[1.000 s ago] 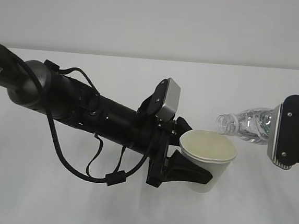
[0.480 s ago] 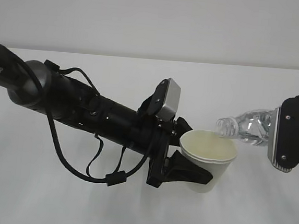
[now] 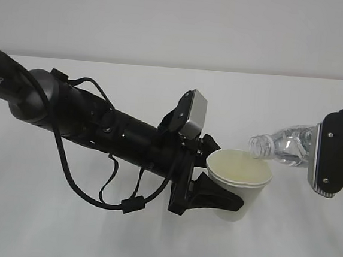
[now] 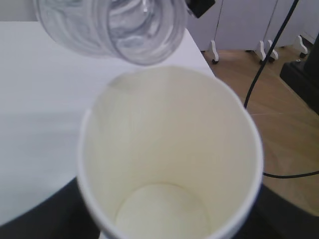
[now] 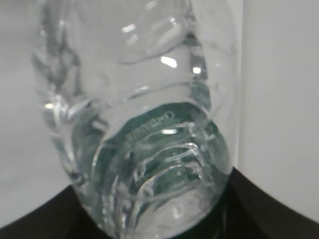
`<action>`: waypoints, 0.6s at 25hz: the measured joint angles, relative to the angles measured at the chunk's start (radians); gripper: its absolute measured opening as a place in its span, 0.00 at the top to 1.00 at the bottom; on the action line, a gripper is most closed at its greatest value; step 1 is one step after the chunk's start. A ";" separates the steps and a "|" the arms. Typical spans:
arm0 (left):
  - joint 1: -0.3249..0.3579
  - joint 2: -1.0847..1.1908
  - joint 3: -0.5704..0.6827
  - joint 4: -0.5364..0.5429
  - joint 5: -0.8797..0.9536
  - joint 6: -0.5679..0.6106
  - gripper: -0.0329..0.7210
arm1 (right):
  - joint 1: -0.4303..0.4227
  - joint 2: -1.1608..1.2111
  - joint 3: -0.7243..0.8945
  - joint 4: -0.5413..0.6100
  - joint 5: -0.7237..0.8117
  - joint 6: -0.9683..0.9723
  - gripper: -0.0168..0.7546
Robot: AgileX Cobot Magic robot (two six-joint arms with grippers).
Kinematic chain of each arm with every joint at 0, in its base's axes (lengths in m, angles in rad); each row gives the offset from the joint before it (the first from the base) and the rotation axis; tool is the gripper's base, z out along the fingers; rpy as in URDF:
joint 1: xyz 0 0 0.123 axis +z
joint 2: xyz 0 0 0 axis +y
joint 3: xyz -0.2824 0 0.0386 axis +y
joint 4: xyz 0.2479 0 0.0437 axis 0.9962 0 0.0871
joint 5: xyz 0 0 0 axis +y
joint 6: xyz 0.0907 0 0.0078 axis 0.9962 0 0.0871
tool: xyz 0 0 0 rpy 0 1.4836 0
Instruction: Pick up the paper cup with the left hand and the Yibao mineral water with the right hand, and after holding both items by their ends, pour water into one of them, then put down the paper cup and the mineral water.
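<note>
Outside, the left end effector (image 3: 214, 195) clamps the paper cup (image 3: 239, 182) above the counter (image 3: 281, 246); the right end effector (image 3: 331, 156) clasps the tilted bottle (image 3: 281, 145). Wrist views alone show the cup's dry bottom and the bottle's greenish base.

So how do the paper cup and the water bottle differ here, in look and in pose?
The paper cup is opaque white with a cream inside; the bottle is clear ribbed plastic. The cup stands nearly upright, mouth up; the bottle lies tipped sideways, its open mouth over the cup's rim. The cup sits in the left gripper, the bottle in the right gripper. Both are held off the table; I see no water in the cup.
</note>
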 joint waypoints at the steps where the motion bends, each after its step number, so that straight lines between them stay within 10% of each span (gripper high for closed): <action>1: 0.000 0.000 0.000 0.000 0.000 0.000 0.32 | 0.000 0.000 0.000 0.000 0.000 0.000 0.42; 15: 0.000 0.000 0.000 0.000 0.000 0.000 0.32 | 0.000 0.000 0.000 -0.039 0.009 0.000 0.42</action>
